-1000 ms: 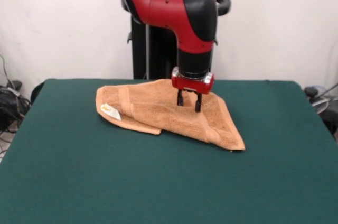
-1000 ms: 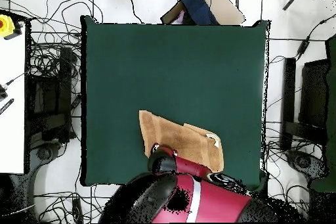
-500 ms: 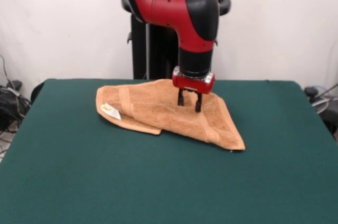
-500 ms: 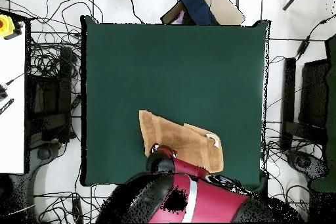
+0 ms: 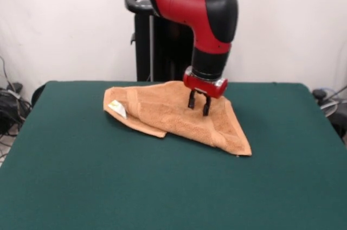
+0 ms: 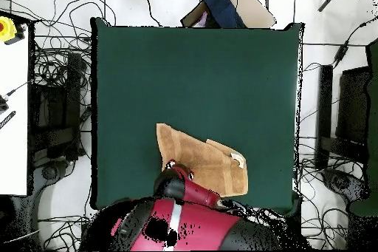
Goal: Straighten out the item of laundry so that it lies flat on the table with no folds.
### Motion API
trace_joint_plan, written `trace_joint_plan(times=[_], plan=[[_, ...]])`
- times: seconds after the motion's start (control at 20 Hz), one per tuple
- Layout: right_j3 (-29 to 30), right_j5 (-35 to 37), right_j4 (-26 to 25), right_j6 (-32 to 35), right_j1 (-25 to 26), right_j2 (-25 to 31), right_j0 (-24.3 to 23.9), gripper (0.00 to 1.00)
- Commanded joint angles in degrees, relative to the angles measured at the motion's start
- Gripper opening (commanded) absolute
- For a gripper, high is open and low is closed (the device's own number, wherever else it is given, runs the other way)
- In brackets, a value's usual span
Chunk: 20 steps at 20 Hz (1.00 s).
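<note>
The orange-tan towel (image 5: 179, 116) lies folded and rumpled on the far part of the green tabletop (image 5: 162, 186), close to the edge by the robot's pedestal, with one corner pointing out toward the front right and its white tag (image 5: 116, 107) at the left end. The red arm comes down over it, and the hand (image 5: 198, 104) has its two dark fingers (image 5: 191, 100) apart and down on the towel near the cloth's back edge
</note>
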Motion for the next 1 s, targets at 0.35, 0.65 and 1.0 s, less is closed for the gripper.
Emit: trace_joint_plan(times=[0.35, 0.65, 1.0], plan=[[-3.95, 1.75, 11.26, 22.94, 6.98, 12.34, 6.23, 0.0], [-2.81, 3.73, 14.18, 24.36, 4.48, 13.64, 7.71, 0.0], [-2.12, 3.01, 15.19, 27.36, 3.96, 18.1, 7.05, 0.0]])
